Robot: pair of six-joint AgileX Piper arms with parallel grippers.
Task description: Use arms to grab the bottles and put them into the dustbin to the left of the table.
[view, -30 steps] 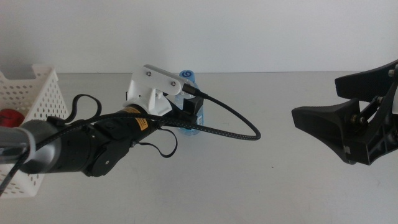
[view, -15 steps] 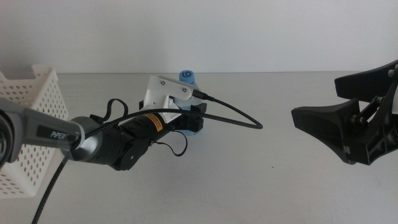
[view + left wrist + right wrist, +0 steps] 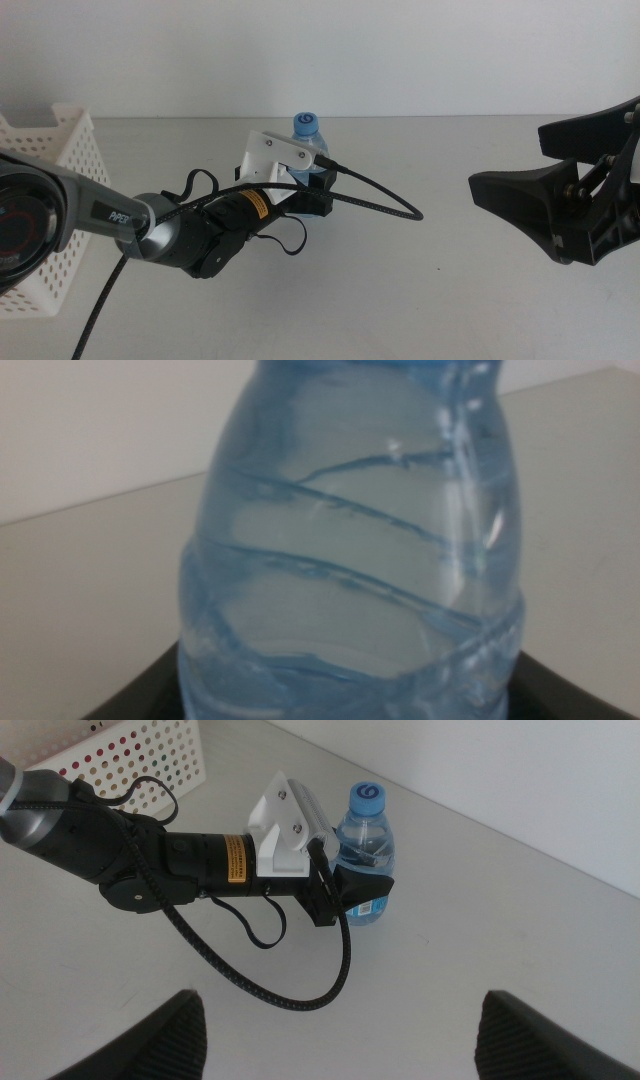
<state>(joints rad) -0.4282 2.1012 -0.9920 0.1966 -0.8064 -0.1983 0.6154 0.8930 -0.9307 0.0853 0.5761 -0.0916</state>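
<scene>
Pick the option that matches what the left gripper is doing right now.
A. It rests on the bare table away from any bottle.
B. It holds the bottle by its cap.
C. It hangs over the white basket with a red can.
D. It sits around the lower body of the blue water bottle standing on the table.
D: the left gripper sits around the lower part of the upright water bottle, whose cap stays free above it.
</scene>
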